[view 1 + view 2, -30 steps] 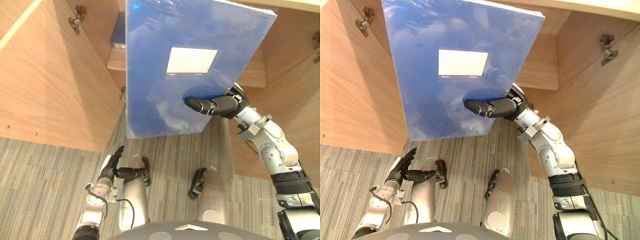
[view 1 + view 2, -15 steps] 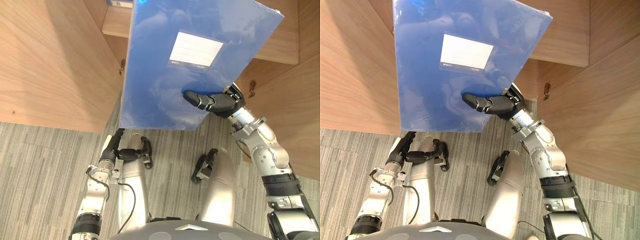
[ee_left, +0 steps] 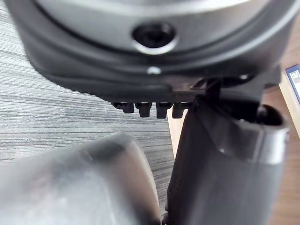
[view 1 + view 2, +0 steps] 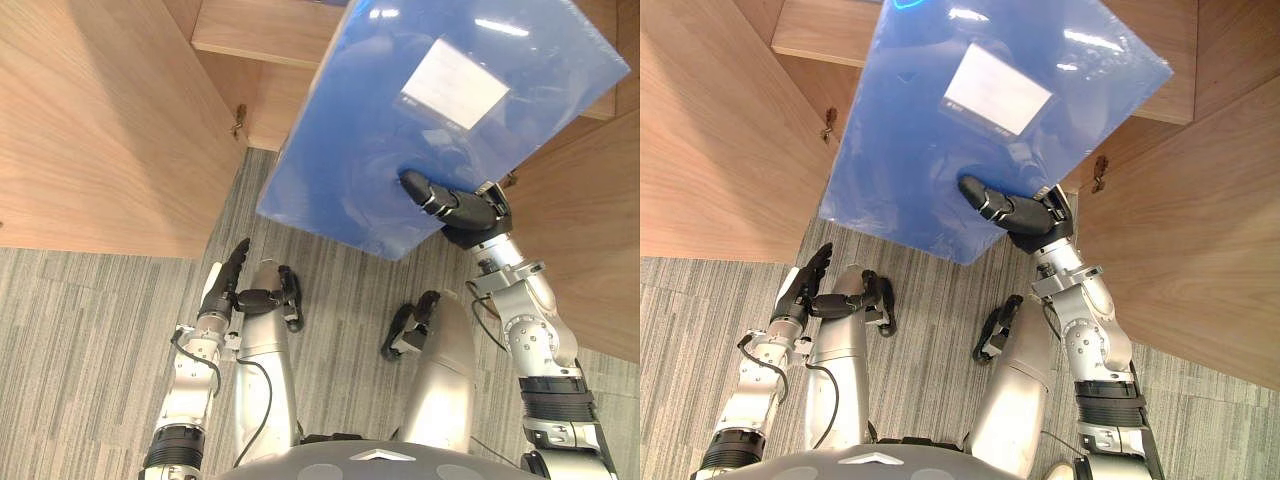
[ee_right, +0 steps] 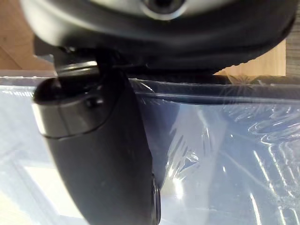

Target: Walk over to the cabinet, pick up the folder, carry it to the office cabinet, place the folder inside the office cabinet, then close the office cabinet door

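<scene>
Right hand grips the blue folder, thumb clamped on its face, tilted before the open cabinet; left hand hangs low, straight-fingered, empty.

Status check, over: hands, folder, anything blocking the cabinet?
Right hand shut on the blue folder, raised and tilted before the open cabinet. Left hand open, low, holding nothing. Folder hides most of the cabinet interior; doors stand open.

No text was legible. The white label on the blue folder sat near its upper edge: blank, except a faint line of print, too small to read.
</scene>
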Robot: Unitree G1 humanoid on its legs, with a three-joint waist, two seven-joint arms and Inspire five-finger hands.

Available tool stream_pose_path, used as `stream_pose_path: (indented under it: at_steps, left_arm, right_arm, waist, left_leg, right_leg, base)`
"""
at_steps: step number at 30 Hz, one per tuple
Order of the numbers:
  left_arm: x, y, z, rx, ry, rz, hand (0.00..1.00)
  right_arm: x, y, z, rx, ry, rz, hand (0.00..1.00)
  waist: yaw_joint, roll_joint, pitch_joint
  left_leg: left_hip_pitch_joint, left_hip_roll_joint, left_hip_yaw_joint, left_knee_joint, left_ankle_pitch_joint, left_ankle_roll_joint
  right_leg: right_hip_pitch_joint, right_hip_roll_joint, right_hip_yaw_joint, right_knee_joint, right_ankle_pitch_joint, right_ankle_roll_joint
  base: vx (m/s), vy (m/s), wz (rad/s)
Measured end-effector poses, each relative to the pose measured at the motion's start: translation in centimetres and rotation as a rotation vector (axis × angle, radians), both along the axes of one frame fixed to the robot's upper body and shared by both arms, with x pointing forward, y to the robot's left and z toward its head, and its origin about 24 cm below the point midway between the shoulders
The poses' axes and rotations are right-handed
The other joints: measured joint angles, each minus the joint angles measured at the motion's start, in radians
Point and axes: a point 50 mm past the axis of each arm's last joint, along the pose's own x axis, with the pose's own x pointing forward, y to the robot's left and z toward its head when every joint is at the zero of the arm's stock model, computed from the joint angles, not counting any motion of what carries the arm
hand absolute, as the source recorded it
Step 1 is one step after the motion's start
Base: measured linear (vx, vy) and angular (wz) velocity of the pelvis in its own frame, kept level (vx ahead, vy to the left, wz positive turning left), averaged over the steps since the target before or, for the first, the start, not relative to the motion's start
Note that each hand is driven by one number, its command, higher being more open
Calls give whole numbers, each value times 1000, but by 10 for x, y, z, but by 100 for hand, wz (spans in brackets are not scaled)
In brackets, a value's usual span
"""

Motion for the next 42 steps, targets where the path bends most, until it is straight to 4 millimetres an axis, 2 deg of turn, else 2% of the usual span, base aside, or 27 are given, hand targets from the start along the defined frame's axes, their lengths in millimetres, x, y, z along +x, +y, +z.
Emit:
stream_pose_path:
  at_steps: [10, 14, 21, 27, 31, 37, 42]
  left_arm:
    - [0, -8, -1, 5, 0, -7, 100]
    - [0, -11, -2, 11, -4, 1, 100]
    - [-1, -11, -3, 6, -2, 13, 100]
    - [-2, -15, -4, -19, -5, 25, 100]
    - [-2, -17, -4, -22, -9, 24, 100]
    - [-2, -18, -4, -21, -14, 46, 100]
    - [-3, -17, -5, -29, -11, 59, 100]
  right_arm:
    - [-10, -28, 3, 350, -81, -217, 0]
    - [-10, -33, 2, 410, -75, -295, 0]
    - [-7, -27, -10, 507, -16, -354, 0]
    - [3, -25, -26, 583, 82, -396, 0]
    - [6, -22, -32, 623, 122, -411, 0]
    - [21, -3, -20, 818, 110, -377, 0]
    - [32, 2, -13, 860, 111, -375, 0]
  waist:
    - [1, 0, 0]
    - [1, 0, 0]
    - [2, 1, -1]
    - [6, 2, -1]
    - [20, 2, -1]
    - [27, 2, -1]
    - [30, 3, -2]
  left_leg:
    - [-9, 2, -10, 29, -19, -2]
    - [-8, 4, -9, 29, -20, -4]
    - [-6, 10, -9, 28, -22, -7]
    - [-3, 11, -7, 25, -22, -8]
    - [-1, 11, -5, 21, -22, -8]
    - [3, 10, -3, 17, -22, -9]
    - [9, 4, 0, 14, -21, -9]
  right_leg:
    - [0, 1, 1, 26, -18, 3]
    - [0, 0, 1, 27, -19, 0]
    - [-3, 2, 0, 29, -23, -5]
    - [-3, 2, 1, 30, -25, -6]
    - [-3, 1, 2, 30, -26, -6]
    - [-3, 0, 2, 30, -29, -9]
    - [-1, -6, 5, 30, -30, -7]
  base:
    - [0, 0, 0]
    - [0, 0, 0]
    - [0, 0, 0]
    - [0, 0, 0]
    - [0, 0, 0]
    - [0, 0, 0]
    - [1, 1, 1]
